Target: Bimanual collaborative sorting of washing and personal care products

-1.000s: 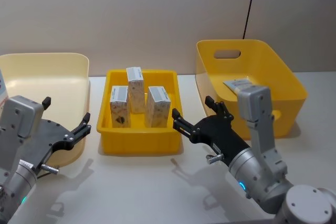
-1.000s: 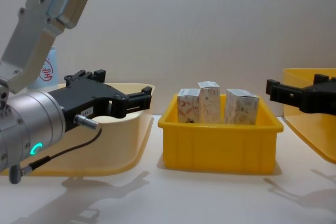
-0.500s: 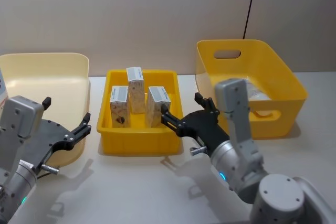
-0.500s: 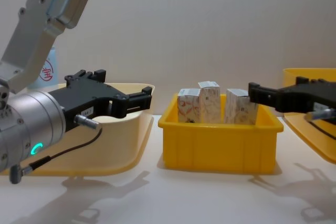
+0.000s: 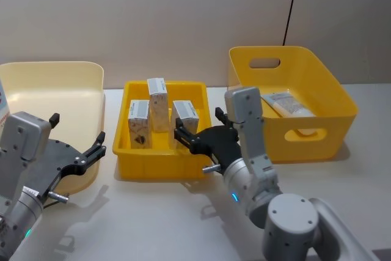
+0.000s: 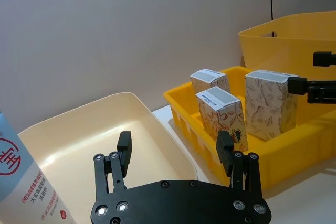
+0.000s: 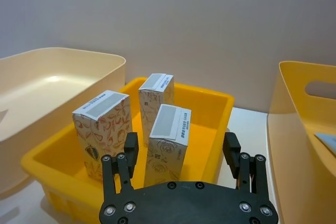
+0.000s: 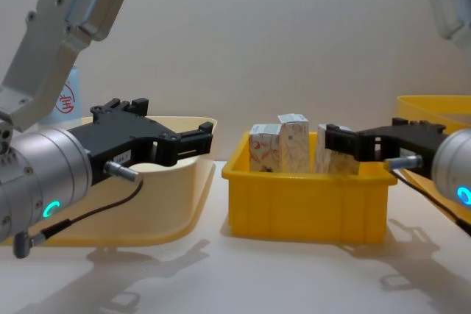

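Black R claw [image 7: 180,141] spread — by carton [image 7: 169,129]

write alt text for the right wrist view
The right claw, open, points at the nearest white carton of three standing in a yellow tray. A cream bin and a deeper yellow bin flank the tray.

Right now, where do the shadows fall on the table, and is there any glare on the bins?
Head view: soft shadows of the left gripper and right gripper lie on the white table, on the robot's side. Chest view: dim shadows lie under the yellow tray and the cream bin. Right wrist view: a mild bright patch sits inside the cream bin; no strong glare elsewhere.
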